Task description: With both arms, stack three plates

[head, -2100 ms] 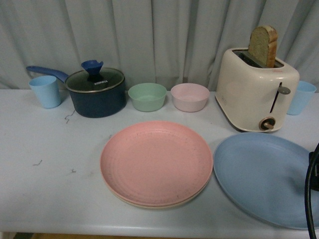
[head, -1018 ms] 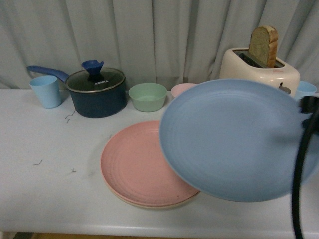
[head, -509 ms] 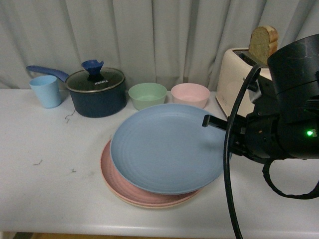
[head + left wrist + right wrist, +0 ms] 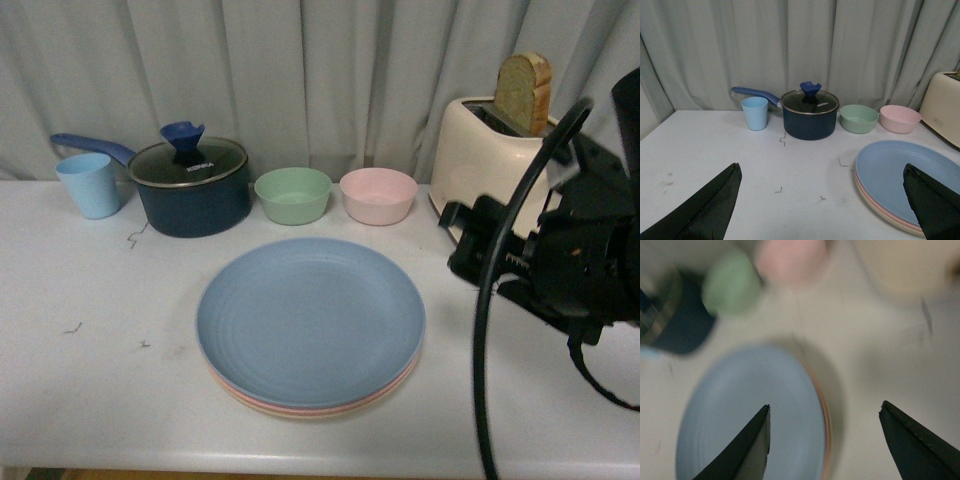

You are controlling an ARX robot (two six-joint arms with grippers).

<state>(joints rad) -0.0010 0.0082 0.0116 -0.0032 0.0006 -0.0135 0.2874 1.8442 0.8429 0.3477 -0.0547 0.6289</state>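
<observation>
Pale grey pleated curtain (image 4: 330,80) hangs behind a white table (image 4: 90,380), its surface scuffed with small dark marks; soft, even lighting.

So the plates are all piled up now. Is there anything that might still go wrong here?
The right gripper, open and empty, hangs close to the toaster, which holds a bread slice; a careless pull-back might bump it. Its cable loops low near the blue plate and could snag the stack's rim. The blue plate also sits a little off-centre, with pink and cream rims showing on its near side, so a knock may slide it.
</observation>
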